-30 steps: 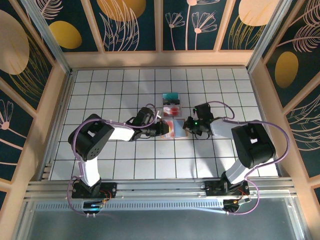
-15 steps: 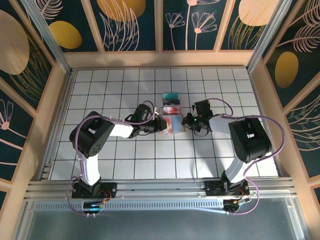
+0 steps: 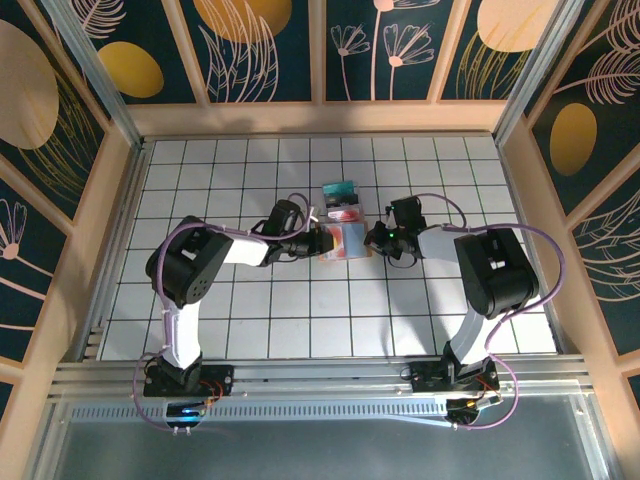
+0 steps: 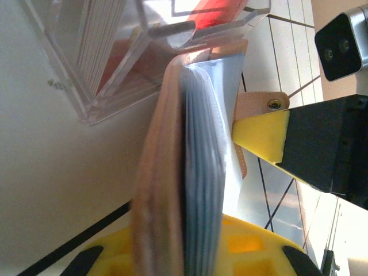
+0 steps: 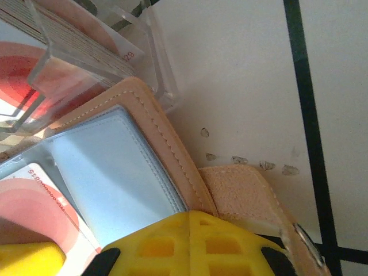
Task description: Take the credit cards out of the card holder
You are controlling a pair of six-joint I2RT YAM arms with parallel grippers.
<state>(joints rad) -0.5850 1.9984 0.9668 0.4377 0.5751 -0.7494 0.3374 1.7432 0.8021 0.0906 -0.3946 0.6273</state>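
We are finding the left pincer (image 3: 320,243) closed almost fully, nipping the left edge of the card holder (image 3: 347,243). The holder is sitting between both pincers at the middle of the tiled table (image 3: 250,310), just near of a clear box (image 4: 86,86). We cannot tell whether it is resting on the tiles or raised.

From the left wrist we are seeing the holder edge-on, with the tan cover outside and blue-grey sleeves bunched inside. We are judging it light and soft, with flexing leather and slippery sleeves.

A pink-and-red card (image 5: 40,198) is showing in a sleeve. We are judging it thin, stiff and slick, best taken by an exposed edge and drawn straight out.

The right pincer (image 3: 377,240) is fully closed, pinching the holder's right edge at the side tab (image 5: 247,192). Neither pincer is touching the card.
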